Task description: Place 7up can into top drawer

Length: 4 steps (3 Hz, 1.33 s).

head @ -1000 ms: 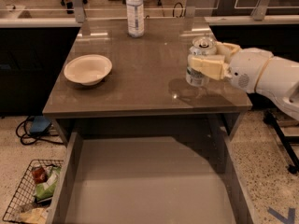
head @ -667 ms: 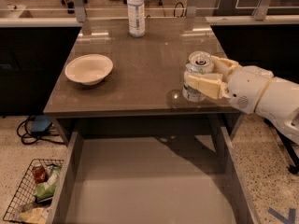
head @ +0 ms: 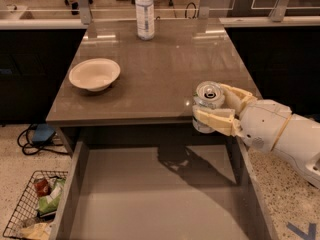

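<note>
— What's on the left?
— A basket (head: pixel 30 204) on the floor. Then a bowl (head: pixel 94 74) on the table (head: pixel 165 69), and a bottle (head: pixel 145 11) at its far edge.
— The drawer (head: pixel 150 199)?
— Pulled open below the table's front.
— And the can (head: pixel 207 93)?
— Upright at the table's front right edge, above the drawer's back. The gripper (head: pixel 210 103) clasps it between both fingers, reaching in from the right.
</note>
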Each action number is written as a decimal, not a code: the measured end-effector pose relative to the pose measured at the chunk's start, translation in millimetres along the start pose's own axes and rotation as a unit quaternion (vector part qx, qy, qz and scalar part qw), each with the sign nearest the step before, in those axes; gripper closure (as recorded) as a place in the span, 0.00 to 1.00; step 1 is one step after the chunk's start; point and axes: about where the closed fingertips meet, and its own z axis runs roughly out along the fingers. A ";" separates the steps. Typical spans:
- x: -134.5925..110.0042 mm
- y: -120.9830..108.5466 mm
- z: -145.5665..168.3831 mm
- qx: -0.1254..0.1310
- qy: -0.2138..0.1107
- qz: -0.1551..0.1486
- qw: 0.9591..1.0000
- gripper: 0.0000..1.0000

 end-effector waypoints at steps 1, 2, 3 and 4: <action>8.3 1.1 5.6 -0.008 0.005 0.002 1.000 1.00; 40.3 16.4 3.5 -0.032 0.028 0.017 0.999 1.00; 78.9 41.9 0.0 -0.065 0.043 0.041 0.996 1.00; 110.3 63.9 5.3 -0.095 0.036 0.051 0.993 1.00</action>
